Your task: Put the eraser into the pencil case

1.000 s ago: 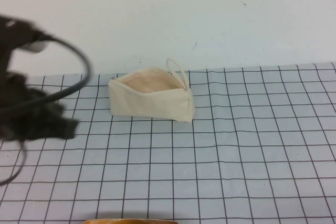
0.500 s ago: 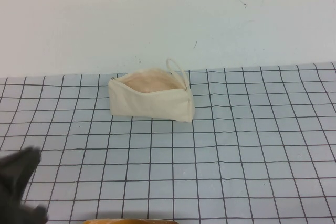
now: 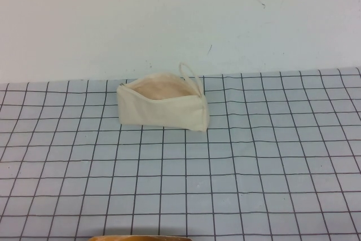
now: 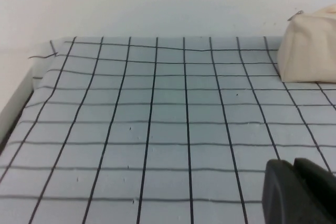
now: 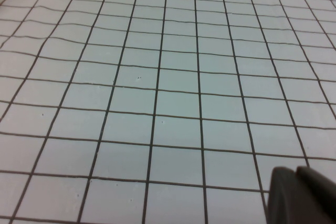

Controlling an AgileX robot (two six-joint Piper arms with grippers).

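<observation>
The pencil case (image 3: 161,111) is a cream-white pouch lying on the grid cloth at the back middle. Its mouth is open upward, showing pinkish-beige lining, and a thin loop strap (image 3: 190,74) stands at its right end. One end of it also shows in the left wrist view (image 4: 310,51). The eraser is not in view. Neither arm shows in the high view. My left gripper (image 4: 294,163) hangs low over bare cloth well short of the pouch, fingers together, holding nothing. My right gripper (image 5: 295,171) is over bare cloth, fingers together, holding nothing.
The grid cloth (image 3: 254,167) covers the table up to a white wall (image 3: 180,21) just behind the pouch. The cloth's left edge (image 4: 21,98) shows in the left wrist view. A tan-brown curved rim (image 3: 138,237) pokes in at the near edge.
My left arm stood at the left side of the high view one second ago, dropped to the lower left corner, and is now out of that view. The pouch has not moved.
</observation>
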